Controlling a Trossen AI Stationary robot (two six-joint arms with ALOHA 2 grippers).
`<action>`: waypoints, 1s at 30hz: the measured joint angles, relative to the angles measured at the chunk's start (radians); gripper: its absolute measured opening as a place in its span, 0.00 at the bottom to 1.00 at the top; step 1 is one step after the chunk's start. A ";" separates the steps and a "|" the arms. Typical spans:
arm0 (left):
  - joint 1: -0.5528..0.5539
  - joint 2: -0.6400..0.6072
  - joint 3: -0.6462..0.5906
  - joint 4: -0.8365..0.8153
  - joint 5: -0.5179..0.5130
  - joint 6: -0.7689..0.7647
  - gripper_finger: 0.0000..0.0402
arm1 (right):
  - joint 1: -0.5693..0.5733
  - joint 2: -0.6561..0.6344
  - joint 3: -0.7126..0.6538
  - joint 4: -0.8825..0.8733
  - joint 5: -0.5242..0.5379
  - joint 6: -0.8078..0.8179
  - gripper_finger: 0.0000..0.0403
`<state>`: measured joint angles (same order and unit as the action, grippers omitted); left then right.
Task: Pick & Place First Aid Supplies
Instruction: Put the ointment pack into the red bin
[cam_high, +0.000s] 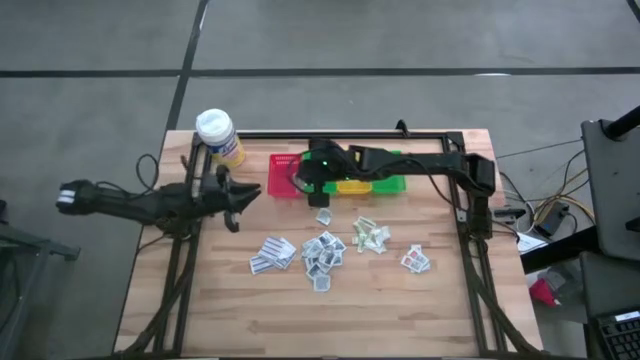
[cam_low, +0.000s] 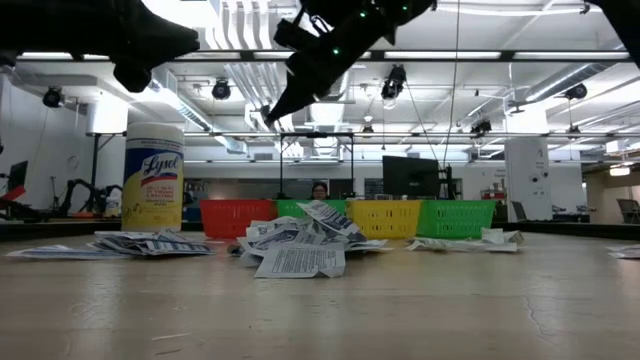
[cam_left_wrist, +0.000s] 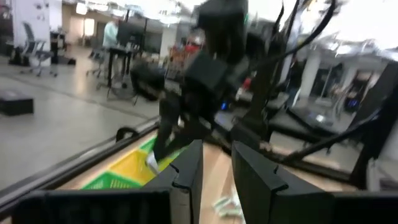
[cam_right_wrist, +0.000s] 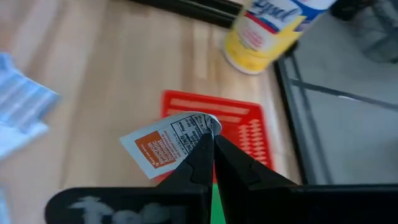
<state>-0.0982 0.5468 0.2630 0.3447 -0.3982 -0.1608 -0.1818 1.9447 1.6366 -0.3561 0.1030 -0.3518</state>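
Note:
Several first aid supplies, small white sachets (cam_high: 322, 250), lie flat and scattered on the wooden table in front of the bins. My right gripper (cam_right_wrist: 212, 138) reaches in from the table's right and hangs above the red bin (cam_right_wrist: 239, 127). It is shut on one white sachet with an orange label (cam_right_wrist: 163, 148). My left gripper (cam_left_wrist: 216, 169) hovers at the table's left side near the yellow bottle (cam_high: 218, 135), open, with nothing between its fingers. My right gripper pinches the sachet's edge (cam_right_wrist: 202, 127) between its two fingertips. The fingers slant down from the table's right side. The rest of the sachet sticks out past the fingertips, lifted clear above the red bin.
Red (cam_high: 283, 176), yellow (cam_high: 352, 186) and green (cam_high: 392, 184) bins stand in a row at the table's far side. The white-capped yellow bottle stands at the far left corner. A dark frame rail (cam_high: 300, 135) runs along the far edge. Bare wood lies toward the near edge (cam_high: 330, 320).

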 joint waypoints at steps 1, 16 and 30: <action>0.000 0.014 0.008 -0.006 -0.005 -0.005 0.21 | 0.000 0.009 0.019 -0.010 0.009 -0.014 0.02; 0.003 0.270 0.107 -0.010 -0.136 -0.032 0.21 | 0.001 0.034 0.144 -0.009 0.095 -0.053 0.02; 0.045 0.403 0.156 -0.015 -0.207 -0.103 0.21 | 0.058 0.037 0.137 -0.004 0.241 -0.050 0.02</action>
<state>-0.0528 0.9497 0.4188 0.3299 -0.6056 -0.2633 -0.1240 1.9820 1.7741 -0.3605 0.3443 -0.4015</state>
